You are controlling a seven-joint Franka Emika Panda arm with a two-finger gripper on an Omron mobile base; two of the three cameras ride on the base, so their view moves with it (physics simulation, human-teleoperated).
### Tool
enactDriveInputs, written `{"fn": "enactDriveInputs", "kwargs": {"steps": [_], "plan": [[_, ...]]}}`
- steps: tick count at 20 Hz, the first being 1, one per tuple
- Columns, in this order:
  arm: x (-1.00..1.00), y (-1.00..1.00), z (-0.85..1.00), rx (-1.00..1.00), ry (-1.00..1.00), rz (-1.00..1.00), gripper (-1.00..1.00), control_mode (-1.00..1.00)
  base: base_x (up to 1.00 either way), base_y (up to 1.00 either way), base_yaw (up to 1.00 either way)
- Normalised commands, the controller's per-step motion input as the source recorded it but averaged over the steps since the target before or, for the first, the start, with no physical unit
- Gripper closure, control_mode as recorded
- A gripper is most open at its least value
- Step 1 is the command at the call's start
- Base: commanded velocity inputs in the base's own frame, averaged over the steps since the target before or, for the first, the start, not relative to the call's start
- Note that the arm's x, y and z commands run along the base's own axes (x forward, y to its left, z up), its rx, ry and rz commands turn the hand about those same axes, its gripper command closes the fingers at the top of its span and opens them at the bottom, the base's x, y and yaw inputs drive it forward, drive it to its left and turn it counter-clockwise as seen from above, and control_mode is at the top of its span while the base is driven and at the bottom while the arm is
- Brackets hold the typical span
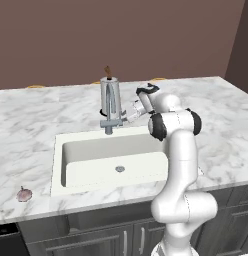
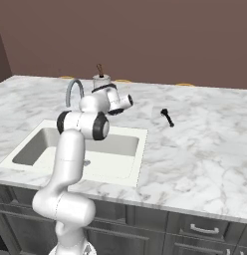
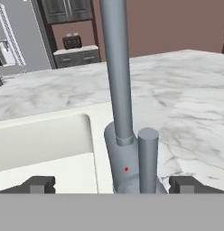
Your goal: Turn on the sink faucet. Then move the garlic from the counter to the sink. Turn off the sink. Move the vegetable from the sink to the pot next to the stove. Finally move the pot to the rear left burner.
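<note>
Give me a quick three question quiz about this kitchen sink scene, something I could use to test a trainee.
1. True or false: the garlic already lies in the sink.
2. Multiple choice: the gripper is a) shut on the garlic, b) open with the tap base between its fingertips, c) open over the drain.
3. Fill in: the small dark utensil lies on the ______, to the right of the sink.

Key:
1. False; it lies on the counter at the sink's front left corner.
2. b
3. counter
</note>
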Motion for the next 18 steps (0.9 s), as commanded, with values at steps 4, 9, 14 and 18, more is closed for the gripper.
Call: {"fn": "enactDriveInputs", "kwargs": {"steps": [4,9,14,18], "plan": [[0.22,0.01,-0.13,0.0,-0.02,0.0,-1.0,-1.0,0.0,0.0,0.0],[0.2,0.1,0.0,0.0,-0.01,0.0,-1.0,-1.0,0.0,0.0,0.0],[0.23,0.15,0.0,0.0,0.0,0.0,-1.0,-1.0,0.0,0.0,0.0],[0.16,0.26,-0.04,0.0,0.0,0.0,-1.0,-1.0,0.0,0.0,0.0]]}}
